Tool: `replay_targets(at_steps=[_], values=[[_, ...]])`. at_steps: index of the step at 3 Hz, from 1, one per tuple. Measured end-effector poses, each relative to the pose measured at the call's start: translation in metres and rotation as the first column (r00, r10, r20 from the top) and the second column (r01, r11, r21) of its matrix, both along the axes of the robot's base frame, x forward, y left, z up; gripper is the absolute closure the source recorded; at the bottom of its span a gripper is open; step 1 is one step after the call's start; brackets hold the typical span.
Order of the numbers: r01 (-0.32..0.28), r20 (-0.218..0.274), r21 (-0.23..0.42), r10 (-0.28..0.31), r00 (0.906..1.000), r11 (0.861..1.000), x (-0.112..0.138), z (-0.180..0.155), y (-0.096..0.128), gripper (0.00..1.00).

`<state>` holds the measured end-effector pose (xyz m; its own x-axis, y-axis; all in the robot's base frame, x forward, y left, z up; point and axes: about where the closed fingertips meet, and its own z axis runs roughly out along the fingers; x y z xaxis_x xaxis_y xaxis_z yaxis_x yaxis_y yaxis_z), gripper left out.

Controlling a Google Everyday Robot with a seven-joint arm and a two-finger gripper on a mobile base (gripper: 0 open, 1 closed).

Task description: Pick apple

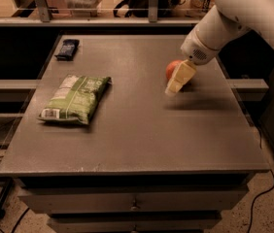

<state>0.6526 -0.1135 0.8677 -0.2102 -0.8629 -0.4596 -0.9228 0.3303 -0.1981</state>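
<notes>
The apple [172, 70] is a small red fruit on the right part of the grey table [137, 130]. It is partly hidden behind my gripper. My gripper [178, 79], pale yellow at the end of the white arm [234, 18], hangs right in front of the apple and slightly to its right, just above the tabletop.
A green snack bag [76, 98] lies on the left of the table. A small dark packet [67, 49] lies at the far left corner. A rail and shelf run behind the table. Cables lie on the floor at both sides.
</notes>
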Motion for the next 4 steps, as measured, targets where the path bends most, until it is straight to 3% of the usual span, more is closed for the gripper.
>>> replay_targets(at_steps=[1,3,4], values=[[0.022,-0.006,0.003,-0.022,0.9997,1.0,0.005,-0.007,-0.008,0.18],[0.036,-0.013,-0.016,-0.036,0.9992,0.999,0.011,-0.01,-0.014,0.65],[0.012,0.034,-0.001,-0.012,0.9993,1.0,0.014,0.023,-0.016,0.89]])
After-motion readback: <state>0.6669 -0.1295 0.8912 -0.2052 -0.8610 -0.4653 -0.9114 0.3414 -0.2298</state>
